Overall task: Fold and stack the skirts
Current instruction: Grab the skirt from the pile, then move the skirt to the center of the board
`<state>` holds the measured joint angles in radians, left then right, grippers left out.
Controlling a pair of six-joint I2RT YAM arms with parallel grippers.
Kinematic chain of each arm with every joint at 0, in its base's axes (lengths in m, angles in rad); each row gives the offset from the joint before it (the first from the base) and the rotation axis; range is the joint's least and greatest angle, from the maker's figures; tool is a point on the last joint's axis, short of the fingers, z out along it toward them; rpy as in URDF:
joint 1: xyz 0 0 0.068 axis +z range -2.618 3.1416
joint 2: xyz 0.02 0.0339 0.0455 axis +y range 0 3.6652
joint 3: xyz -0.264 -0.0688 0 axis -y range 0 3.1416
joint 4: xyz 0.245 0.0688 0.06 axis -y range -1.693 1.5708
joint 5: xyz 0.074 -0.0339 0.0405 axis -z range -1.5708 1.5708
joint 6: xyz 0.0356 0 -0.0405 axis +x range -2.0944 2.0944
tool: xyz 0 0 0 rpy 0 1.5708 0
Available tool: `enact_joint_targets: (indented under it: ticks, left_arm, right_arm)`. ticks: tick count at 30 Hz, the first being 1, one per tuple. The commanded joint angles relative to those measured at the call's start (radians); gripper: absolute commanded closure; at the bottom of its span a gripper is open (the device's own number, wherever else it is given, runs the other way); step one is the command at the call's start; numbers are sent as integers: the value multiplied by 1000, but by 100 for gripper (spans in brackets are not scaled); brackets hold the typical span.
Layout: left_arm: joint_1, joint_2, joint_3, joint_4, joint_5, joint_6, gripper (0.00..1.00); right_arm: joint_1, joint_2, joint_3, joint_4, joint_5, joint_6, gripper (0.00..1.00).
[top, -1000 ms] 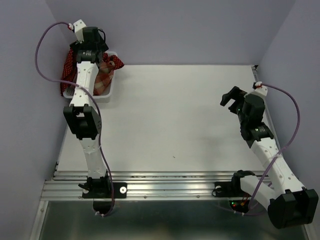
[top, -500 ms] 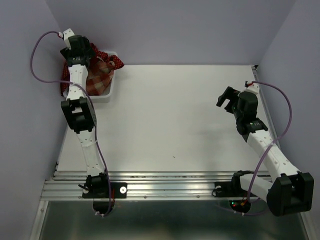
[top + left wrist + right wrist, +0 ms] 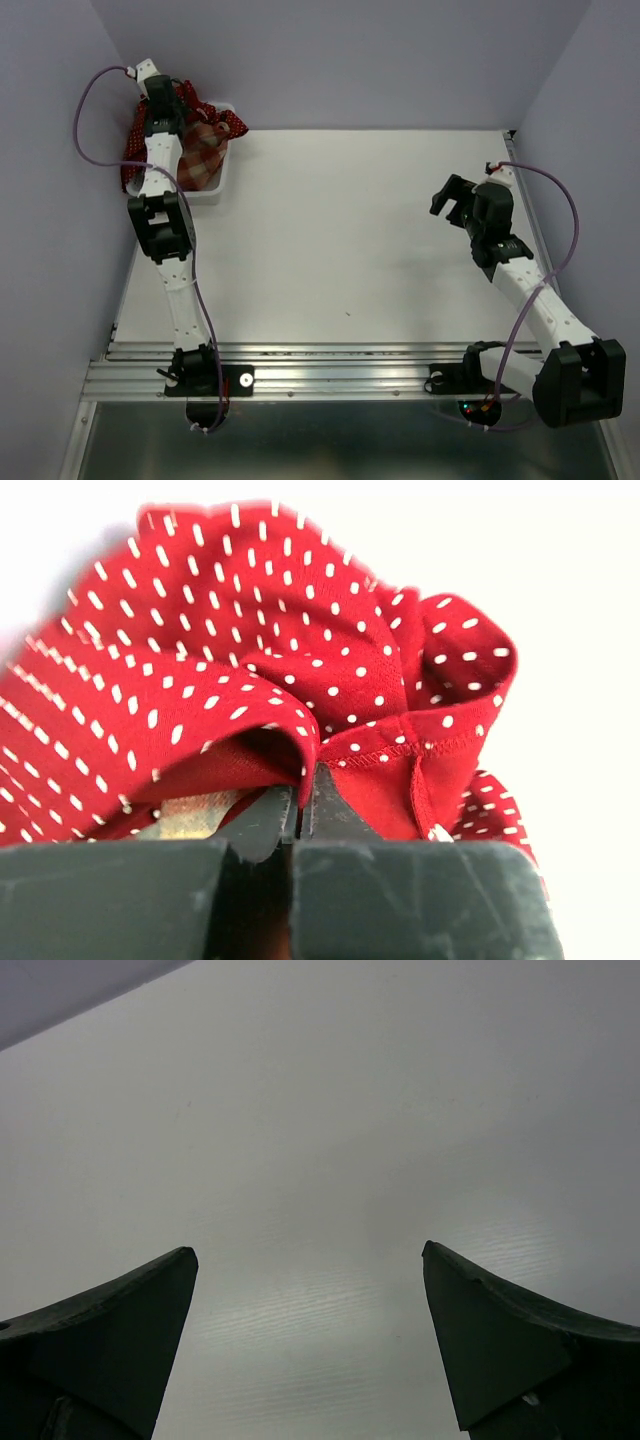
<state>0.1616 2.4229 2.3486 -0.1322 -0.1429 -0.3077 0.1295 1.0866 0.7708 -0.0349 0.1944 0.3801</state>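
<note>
Left gripper (image 3: pixel 303 802), above the basket (image 3: pixel 225 180): fingers clenched on a fold of a dotted red skirt (image 3: pixel 250 650). The plaid skirt (image 3: pixel 205 155) lies inside the basket. Right gripper (image 3: pixel 310 1290), well away from the basket over the table (image 3: pixel 340 240): fingers spread, holding nothing. Judged best practice: lift straight up until the hem clears the basket's rim, so that one skirt alone comes free and the basket does not tip.

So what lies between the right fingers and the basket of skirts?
Only bare table, which the top external view shows.
</note>
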Motion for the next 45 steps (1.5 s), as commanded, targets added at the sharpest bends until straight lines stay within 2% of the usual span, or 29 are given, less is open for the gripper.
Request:
enact_joint_targets:
  ticks: [1, 6, 14, 18, 22, 26, 27, 29, 30, 33, 35, 36, 39, 40, 42, 43, 45]
  left_arm:
    - [9, -182, 1, 125, -12, 7, 100]
    - [9, -286, 9, 131, -5, 30, 100]
    - [9, -502, 14, 299, 43, 87, 100]
    - [9, -527, 84, 358, 9, 99, 100]
    - [9, -561, 135, 422, 57, 72, 100]
    - [9, -636, 130, 468, 228, -40, 100]
    - [6, -651, 124, 489, 335, -72, 100]
    - [0, -695, 91, 520, 434, -169, 100]
    - [-16, -714, 62, 548, 515, -198, 100]
    - [-87, -775, 12, 591, 630, -278, 100]
    - [-152, -821, -40, 591, 654, -265, 100]
    - [-239, -840, -90, 591, 658, -249, 100]
    - [-354, -919, -197, 591, 637, -199, 100]
    - [-414, -941, -294, 591, 617, -194, 100]
    - [-465, -1013, -423, 618, 545, -206, 100]
    - [-505, -1036, -572, 641, 513, -217, 100]
    - [-540, -1085, -770, 692, 421, -238, 100]
  right_arm:
    - [-5, 22, 13, 52, -49, -18, 0]
    - [-5, 22, 15, 50, -62, -15, 0]
    - [-5, 29, 18, 49, -108, -4, 0]
    - [-5, 29, 18, 47, -127, 0, 0]
    - [-5, 22, 15, 50, -135, 0, 0]
    - [-5, 22, 21, 49, -136, 6, 0]
    - [-5, 21, 24, 49, -136, 9, 0]
    - [-5, 10, 27, 47, -141, 19, 0]
    - [-5, 6, 28, 43, -138, 25, 0]
    - [-5, -27, 28, 38, -130, 45, 0]
    - [-5, -48, 21, 39, -130, 62, 0]
    - [-5, -72, 18, 8, -121, 69, 0]
    - [-5, -111, 10, -43, -92, 98, 0]
    - [-5, -135, 13, -66, -55, 109, 0]
    - [-5, -163, 24, -149, -15, 138, 0]
    - [-5, -187, 28, -175, 26, 147, 0]
    - [-5, -226, 39, -250, 91, 163, 0]
